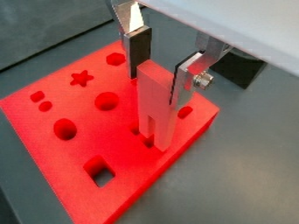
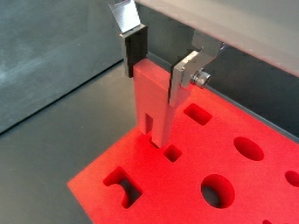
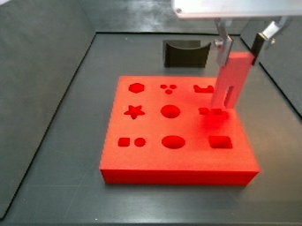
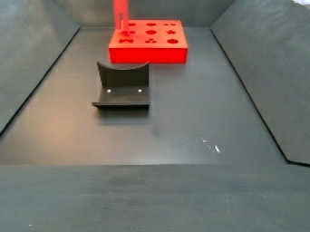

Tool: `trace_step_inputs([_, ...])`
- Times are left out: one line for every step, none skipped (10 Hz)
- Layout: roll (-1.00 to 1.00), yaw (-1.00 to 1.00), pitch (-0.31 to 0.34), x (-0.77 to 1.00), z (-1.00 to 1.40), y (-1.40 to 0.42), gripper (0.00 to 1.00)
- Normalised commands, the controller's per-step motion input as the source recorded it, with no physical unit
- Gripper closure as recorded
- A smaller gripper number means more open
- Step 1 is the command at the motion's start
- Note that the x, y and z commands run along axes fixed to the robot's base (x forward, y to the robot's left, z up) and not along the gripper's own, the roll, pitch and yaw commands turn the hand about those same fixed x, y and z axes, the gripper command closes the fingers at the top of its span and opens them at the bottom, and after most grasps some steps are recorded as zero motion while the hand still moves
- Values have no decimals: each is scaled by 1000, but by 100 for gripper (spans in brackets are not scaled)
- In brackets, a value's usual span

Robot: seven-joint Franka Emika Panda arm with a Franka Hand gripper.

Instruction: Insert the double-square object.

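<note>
Peg hung upright between the gripper's silver fingers, which were clamped on its upper part — so the pickup was done. Its lower end stood over the red board, near its pair of small holes but not yet in them; the tip still hung a little above the board's top face. In a side view the peg stood tall above the board, its whole length clear of the surface, so I judged the insertion not yet begun. What was left: settle the tip squarely into its matching holes, press it down, then let go. The fit looked close, so a slight tilt could jam it on the rim. The fixture stood on the floor nearer the camera in a side view, well apart from the board — it played no part at this moment.
</note>
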Motion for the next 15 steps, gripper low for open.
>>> trace_step_inputs([64, 0, -24, -214, -86, -157, 100])
trace_step_inputs([39, 0, -59, -329, -26, -94, 100])
trace_step_inputs([0, 0, -83, -306, -14, -29, 100])
trace_step_inputs([0, 23, -76, -3, -23, 0, 100])
trace_step_inputs([-3, 23, -54, 0, 0, 57, 100])
trace_step_inputs([0, 0, -41, 0, 0, 0, 100])
trace_step_inputs([0, 14, -40, 0, -34, 17, 100])
trace_step_inputs([0, 3, -33, 0, -69, 0, 100])
trace_step_inputs([0, 6, -26, 0, -106, 86, 100])
trace_step_inputs([13, 29, -9, 0, -126, 103, 100])
trace_step_inputs([23, 9, 0, 0, -111, 43, 100])
trace_step_inputs([20, 0, -3, 0, -97, 0, 100])
trace_step_inputs([59, 0, 0, -120, -63, -80, 100])
trace_step_inputs([57, 0, 0, -51, 0, -137, 100])
trace_step_inputs([39, 0, 0, 0, -94, -3, 100])
